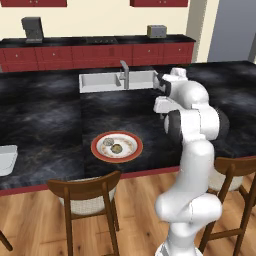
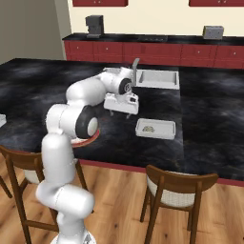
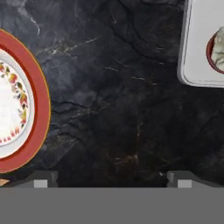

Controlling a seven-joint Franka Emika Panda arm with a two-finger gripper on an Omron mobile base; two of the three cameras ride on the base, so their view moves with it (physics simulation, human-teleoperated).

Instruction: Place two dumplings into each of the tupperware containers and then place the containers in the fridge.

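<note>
Wooden chair [image 1: 87,192] nearest, at the surface [image 1: 45,110] edge. Red-rimmed plate [image 1: 116,147] behind it carries two dumplings [image 1: 113,146]. Hand [image 3: 112,178] open, empty, over bare surface between plate and tupperware container [image 2: 155,128], which holds dumplings. Second container [image 1: 6,159] far left of plate.

Dumplings [image 1: 113,146] on plate [image 1: 98,139], left of container [image 2: 162,130]

No readable text, label, brand or number on anything here.
</note>
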